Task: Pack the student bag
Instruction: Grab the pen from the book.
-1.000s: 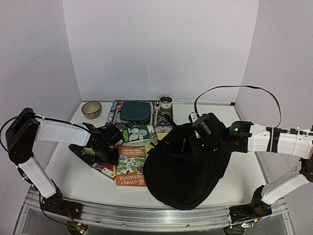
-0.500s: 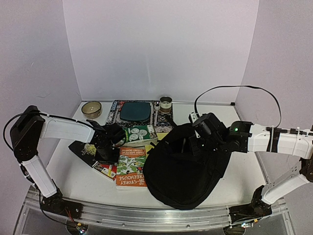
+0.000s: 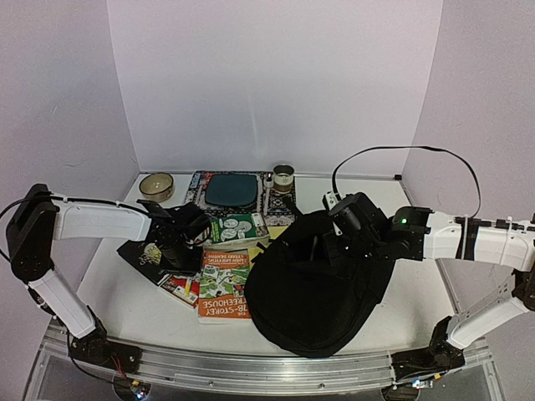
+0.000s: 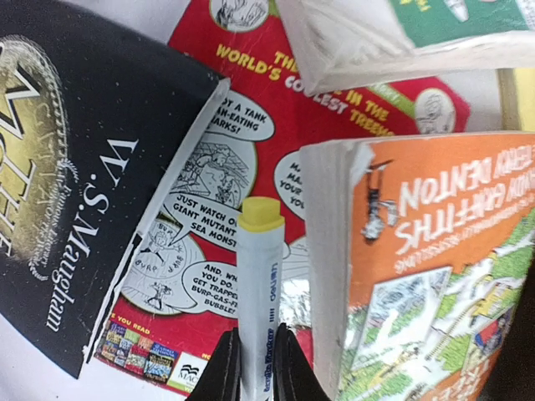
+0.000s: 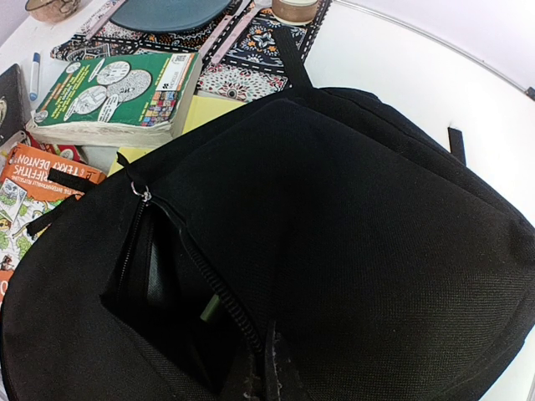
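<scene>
The student bag (image 3: 322, 280), black and soft, lies right of centre with a zipped pocket (image 5: 159, 284) gaping; a green stick-like end shows inside. My right gripper (image 3: 336, 241) (image 5: 269, 355) is shut on the bag's fabric at the zipper edge. My left gripper (image 3: 173, 242) (image 4: 252, 347) is shut on a white marker (image 4: 261, 276) with a yellow cap, held just above a red comic book (image 4: 251, 125). Beside it lie a black book (image 4: 75, 192), an orange book (image 4: 435, 276) and a green book (image 4: 376, 33).
At the back stand a tan bowl (image 3: 156, 185), a teal plate on a patterned mat (image 3: 231, 190) and a small round tin (image 3: 283, 176). A yellow pad (image 5: 213, 113) peeks from under the bag. The books crowd the table's left middle.
My left jaws have closed onto the white marker, and the left wrist has shifted slightly left over the books. The right arm and the bag have stayed put.
</scene>
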Robot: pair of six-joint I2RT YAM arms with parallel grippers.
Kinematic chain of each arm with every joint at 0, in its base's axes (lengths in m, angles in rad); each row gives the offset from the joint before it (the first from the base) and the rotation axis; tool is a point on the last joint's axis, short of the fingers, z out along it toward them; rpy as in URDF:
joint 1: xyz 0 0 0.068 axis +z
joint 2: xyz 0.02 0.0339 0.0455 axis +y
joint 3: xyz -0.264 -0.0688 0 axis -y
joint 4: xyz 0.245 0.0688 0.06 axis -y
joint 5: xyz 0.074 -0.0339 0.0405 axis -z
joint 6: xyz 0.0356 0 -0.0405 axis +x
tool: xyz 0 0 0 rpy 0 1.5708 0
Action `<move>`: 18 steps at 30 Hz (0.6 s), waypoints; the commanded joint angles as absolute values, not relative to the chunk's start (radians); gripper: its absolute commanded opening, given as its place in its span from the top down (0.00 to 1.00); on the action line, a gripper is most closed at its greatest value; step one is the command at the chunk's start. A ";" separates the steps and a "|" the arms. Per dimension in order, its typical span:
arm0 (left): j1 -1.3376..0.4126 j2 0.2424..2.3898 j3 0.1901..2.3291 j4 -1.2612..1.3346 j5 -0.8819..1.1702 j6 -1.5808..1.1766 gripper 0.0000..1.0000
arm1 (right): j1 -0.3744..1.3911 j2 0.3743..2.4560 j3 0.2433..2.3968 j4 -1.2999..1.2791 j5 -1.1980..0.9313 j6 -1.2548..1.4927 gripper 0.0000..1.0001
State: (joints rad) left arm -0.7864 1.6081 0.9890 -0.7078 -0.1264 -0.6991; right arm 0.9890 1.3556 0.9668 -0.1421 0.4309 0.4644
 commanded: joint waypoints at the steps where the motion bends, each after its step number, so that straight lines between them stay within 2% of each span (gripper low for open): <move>1: -0.786 1.519 1.042 -0.720 -0.116 -0.704 1.00 | 0.994 1.332 0.992 -0.135 0.447 0.458 1.00; 11: -0.822 1.460 1.144 -0.617 0.051 -0.689 1.00 | 0.994 1.342 1.008 -0.111 0.408 0.454 1.00; 18: -0.904 1.560 1.217 -0.451 0.161 -0.688 1.00 | 0.994 1.344 1.011 -0.092 0.382 0.453 1.00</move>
